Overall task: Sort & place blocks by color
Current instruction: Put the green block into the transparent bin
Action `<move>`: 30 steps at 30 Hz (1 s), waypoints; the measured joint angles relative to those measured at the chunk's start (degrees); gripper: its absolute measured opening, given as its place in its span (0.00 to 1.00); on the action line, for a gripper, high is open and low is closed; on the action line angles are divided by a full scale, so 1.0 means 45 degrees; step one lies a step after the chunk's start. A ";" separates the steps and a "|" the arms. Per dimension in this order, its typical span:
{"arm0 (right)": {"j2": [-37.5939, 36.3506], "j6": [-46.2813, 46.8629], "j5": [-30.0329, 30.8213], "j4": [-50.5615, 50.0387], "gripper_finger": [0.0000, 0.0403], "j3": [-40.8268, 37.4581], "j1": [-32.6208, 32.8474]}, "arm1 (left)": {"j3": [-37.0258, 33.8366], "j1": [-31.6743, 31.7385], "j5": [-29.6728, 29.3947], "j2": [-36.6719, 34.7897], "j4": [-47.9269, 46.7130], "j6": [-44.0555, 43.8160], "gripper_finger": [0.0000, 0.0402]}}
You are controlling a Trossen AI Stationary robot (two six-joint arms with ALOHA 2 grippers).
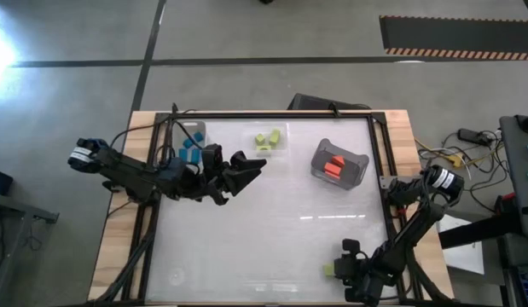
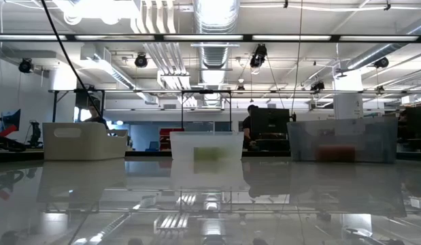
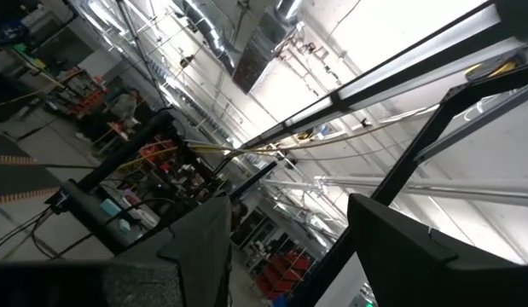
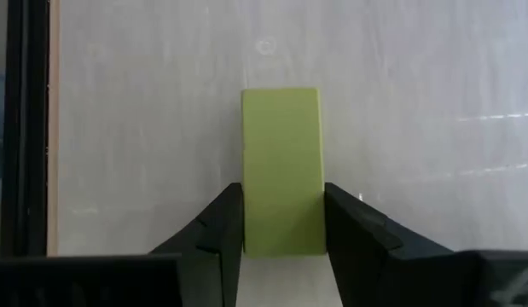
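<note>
Green block (image 4: 281,166) lay flat on the table (image 1: 272,222), near the front edge on your right side; the high view showed only a sliver of it (image 1: 329,269) beside the right gripper (image 1: 347,271). Right gripper (image 4: 281,234) was low over it, one finger (image 4: 217,234) against each long side, clamped or very nearly so, gripping only the near end. Other greens sat in the clear bin (image 1: 270,140) at the back, blues in the bin (image 1: 192,143) to its left, reds in the grey bin (image 1: 339,164). Left gripper (image 1: 246,168) hovered mid-table, fingers apart, empty. Your risk: an end-only hold could let the block pivot or drop once lifted; the carry to the clear bin runs past the grey one.
</note>
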 joint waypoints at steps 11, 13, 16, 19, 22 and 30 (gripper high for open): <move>-0.1982 -0.0847 0.0263 0.0029 0.29 0.0186 -0.1053 | -0.0019 0.0153 -0.0339 -0.0005 -0.1324 0.0235 0.54; -0.2742 -0.1305 0.0462 -0.0051 0.29 0.0167 -0.1543 | -0.0005 0.0148 -0.0337 -0.0007 -0.1494 0.0670 0.54; -0.4089 -0.2222 0.0783 -0.0004 0.29 0.0160 -0.2350 | 0.0030 0.0188 -0.0335 -0.0010 -0.1625 0.1475 0.54; -0.5367 -0.3215 0.1218 0.0020 0.29 0.0137 -0.3313 | 0.0070 0.0346 -0.0256 -0.0022 -0.1598 0.2398 0.54; -0.6621 -0.4260 0.1436 0.0128 0.29 0.0121 -0.4423 | 0.0024 0.0659 0.0311 -0.0181 -0.2196 0.3432 0.54; -0.8763 -0.7039 0.0660 0.2899 0.29 -0.0044 -0.8143 | -0.0017 0.2627 0.2534 -0.0821 -0.5950 0.3860 0.54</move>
